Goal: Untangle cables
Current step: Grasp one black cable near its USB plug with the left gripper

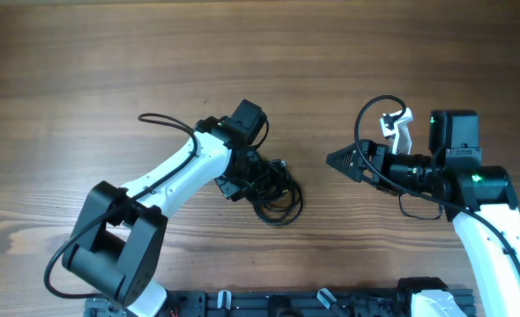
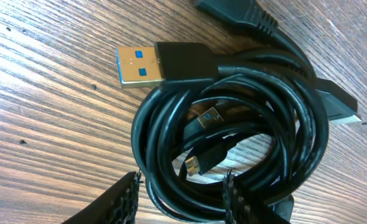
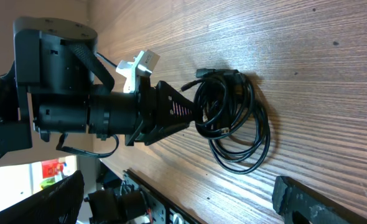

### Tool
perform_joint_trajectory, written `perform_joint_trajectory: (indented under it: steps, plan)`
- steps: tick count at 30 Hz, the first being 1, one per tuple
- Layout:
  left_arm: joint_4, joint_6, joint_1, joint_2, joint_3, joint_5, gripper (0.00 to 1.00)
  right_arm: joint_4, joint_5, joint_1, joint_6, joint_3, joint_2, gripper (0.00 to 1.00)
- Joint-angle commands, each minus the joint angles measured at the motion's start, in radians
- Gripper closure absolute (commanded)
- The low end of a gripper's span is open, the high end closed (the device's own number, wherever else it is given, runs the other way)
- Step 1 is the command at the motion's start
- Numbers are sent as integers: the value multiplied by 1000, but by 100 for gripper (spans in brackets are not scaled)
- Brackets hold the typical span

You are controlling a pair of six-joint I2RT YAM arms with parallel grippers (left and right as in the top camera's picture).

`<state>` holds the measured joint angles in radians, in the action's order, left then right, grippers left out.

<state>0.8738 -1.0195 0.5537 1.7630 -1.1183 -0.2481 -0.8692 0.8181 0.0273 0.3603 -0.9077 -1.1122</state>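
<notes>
Grab step. Left pincer (image 2: 181, 182) partway shut astride the coiled USB cables (image 2: 295, 124); can't tell if it bites. Right pincer (image 1: 338, 159) wide, empty. Next I'd pinch one strand and lift.

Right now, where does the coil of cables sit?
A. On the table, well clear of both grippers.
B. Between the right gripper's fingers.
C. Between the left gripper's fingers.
C: strands of the cables run between the fingers of the left gripper, while the right gripper stands off to the side of the coil.

A wood-grain table (image 1: 84, 70) carries one coiled bundle of black cables (image 1: 278, 198) near its middle
</notes>
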Motion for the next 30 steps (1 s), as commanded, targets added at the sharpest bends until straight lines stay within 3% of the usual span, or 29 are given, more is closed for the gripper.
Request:
perform_joint_trajectory:
  steps: [1,12,15,20,24,27,30]
  plan:
    - [-7,-18,0,48,8,21,54,-3,-10,-2,-20,-14,-6,0]
    - [-6,-5,-8,56,7,21,62,8,-14,-2,-20,-14,-6,1]
    - [-6,-2,-28,56,7,11,69,8,-18,-2,-21,-14,-6,0]
    - [-22,100,-60,56,7,-66,72,9,-25,-2,-20,-14,-6,0]
    - [-23,100,-63,56,7,-77,78,6,-41,-2,-20,-14,-6,0]
    - [-23,100,-63,56,7,-77,92,3,-41,-2,-21,-14,-6,1]
    - [-22,100,-63,56,7,-77,96,2,-41,-2,-21,-14,-6,0]
